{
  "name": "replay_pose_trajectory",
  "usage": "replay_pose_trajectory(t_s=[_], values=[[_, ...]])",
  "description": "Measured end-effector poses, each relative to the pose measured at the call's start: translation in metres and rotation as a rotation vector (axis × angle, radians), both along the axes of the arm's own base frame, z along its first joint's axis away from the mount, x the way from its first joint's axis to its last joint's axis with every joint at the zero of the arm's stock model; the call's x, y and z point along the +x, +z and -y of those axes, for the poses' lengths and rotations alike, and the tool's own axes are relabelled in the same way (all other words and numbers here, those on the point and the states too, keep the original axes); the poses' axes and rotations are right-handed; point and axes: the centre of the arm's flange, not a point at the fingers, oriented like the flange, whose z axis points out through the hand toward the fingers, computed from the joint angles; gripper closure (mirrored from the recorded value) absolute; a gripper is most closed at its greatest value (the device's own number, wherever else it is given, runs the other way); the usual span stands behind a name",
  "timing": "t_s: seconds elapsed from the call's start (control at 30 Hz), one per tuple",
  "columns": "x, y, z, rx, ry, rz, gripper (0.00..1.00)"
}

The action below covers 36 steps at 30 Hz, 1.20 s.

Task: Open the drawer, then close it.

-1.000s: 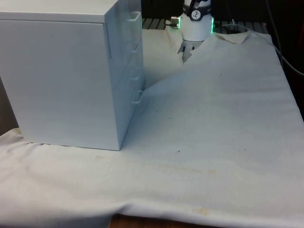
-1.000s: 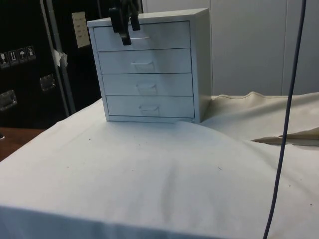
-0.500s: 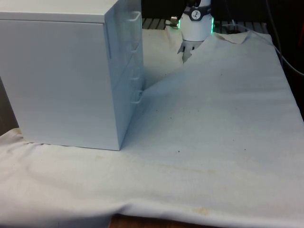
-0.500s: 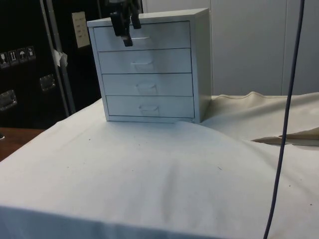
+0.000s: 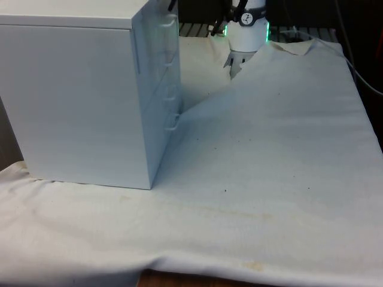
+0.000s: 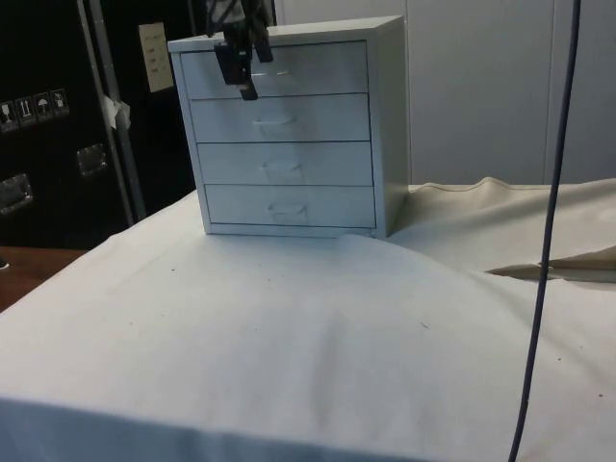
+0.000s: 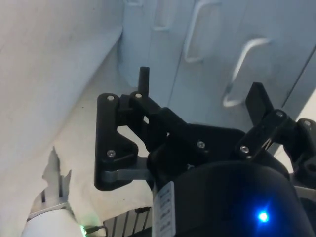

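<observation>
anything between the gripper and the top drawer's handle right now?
Nothing. In the wrist view the gripper is open, with bare drawer front between its fingers and the top drawer's handle. The side view agrees: the gripper hangs just beside the handle.

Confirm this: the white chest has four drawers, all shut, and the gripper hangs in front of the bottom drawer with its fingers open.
One thing is wrong: the drawer. In the side view the gripper hangs in front of the top drawer of the chest, not the bottom one. The rest holds: four drawers, all shut, and the wrist view shows the fingers open.
</observation>
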Motion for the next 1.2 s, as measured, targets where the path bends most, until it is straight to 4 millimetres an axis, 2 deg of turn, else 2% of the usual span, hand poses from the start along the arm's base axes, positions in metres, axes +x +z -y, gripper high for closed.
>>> replay_pose_trajectory(t_s=[0.27,1.1,1.17,1.2], values=[[0.003,-0.011,0.008,-0.039,-0.009,0.015,0.0],[0.004,-0.023,0.013,-0.055,-0.021,0.02,0.0],[0.004,-0.023,0.013,-0.055,-0.021,0.02,0.01],[0.004,-0.022,0.011,-0.056,-0.018,0.021,0.05]])
